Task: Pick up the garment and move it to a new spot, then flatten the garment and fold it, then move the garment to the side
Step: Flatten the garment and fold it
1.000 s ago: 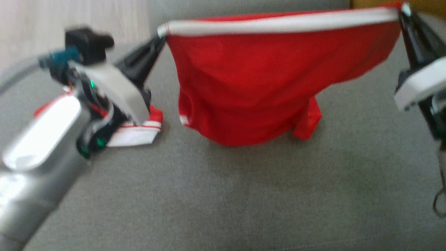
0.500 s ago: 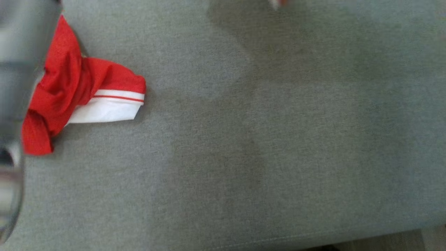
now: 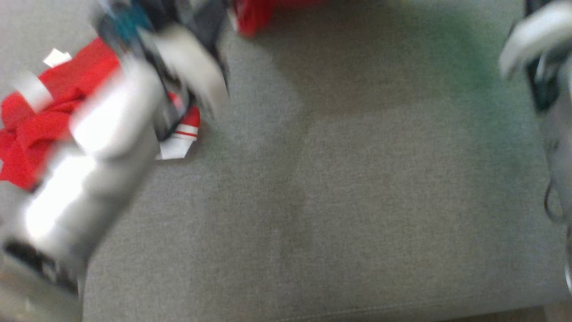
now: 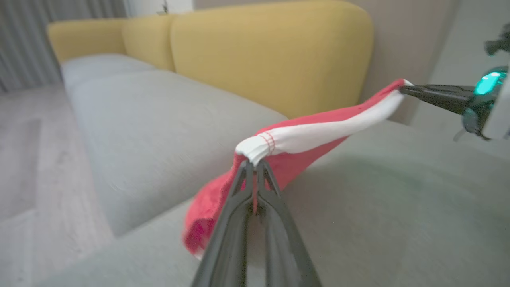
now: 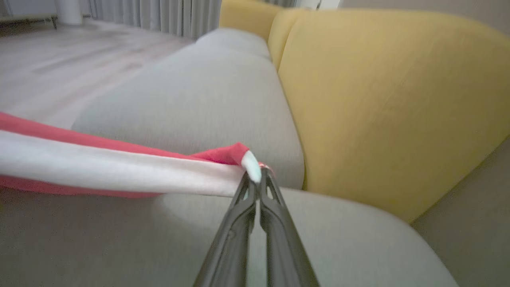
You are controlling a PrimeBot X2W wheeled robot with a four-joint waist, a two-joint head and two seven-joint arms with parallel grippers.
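Note:
The garment (image 4: pixel 318 133) is red with a white band and hangs stretched between my two grippers above the grey seat cushion (image 4: pixel 398 207). In the left wrist view my left gripper (image 4: pixel 255 161) is shut on one end of the white band, and the red cloth droops below it. Across from it, the right gripper (image 4: pixel 410 88) pinches the other end. The right wrist view shows that right gripper (image 5: pixel 255 177) shut on the band's corner, with the garment (image 5: pixel 99 167) running off to the left. In the blurred head view a red edge of the garment (image 3: pixel 254 18) shows at the top.
A second red and white garment (image 3: pixel 40 116) lies crumpled on the cushion's left, partly behind my left arm (image 3: pixel 111 125). My right arm (image 3: pixel 532 40) is at the upper right. The yellow backrest (image 4: pixel 279 52) rises behind the seat. Wooden floor (image 4: pixel 24 159) lies beyond the sofa's edge.
The head camera has swung, so the whole picture has shifted and blurred. The held garment, spread wide across that view a second ago, now shows as a red edge at the top.

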